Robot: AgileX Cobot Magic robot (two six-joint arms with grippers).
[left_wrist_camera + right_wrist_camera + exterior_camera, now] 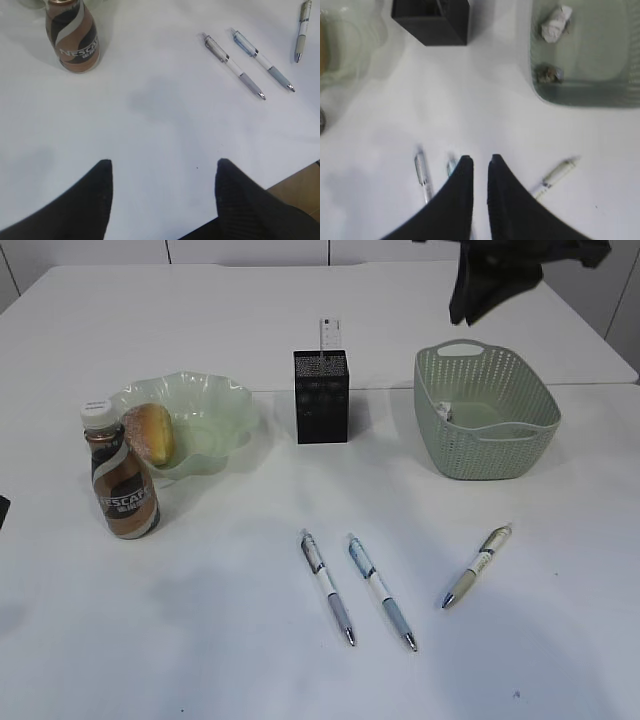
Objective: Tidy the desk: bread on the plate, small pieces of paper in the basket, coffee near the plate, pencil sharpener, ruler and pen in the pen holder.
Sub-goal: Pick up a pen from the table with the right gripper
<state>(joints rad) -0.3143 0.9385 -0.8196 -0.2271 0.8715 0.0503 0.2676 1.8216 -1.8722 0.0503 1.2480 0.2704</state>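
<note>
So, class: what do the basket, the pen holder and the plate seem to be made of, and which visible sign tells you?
Basket: probably matte sage-green plastic, moulded in a woven pattern with holes and cut-out handles.
Pen holder: looks like black metal mesh, judging by its fine perforated walls; it could be plastic.
Plate: translucent pale green, glossy, with a wavy rim; glass or clear plastic.

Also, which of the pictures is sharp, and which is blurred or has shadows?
Exterior view: sharp, the coffee bottle label is readable, soft shadows lie on the table. Left wrist view: mostly sharp, a faint grey shadow at centre. Right wrist view: blurred, the pens and basket look soft.
</note>
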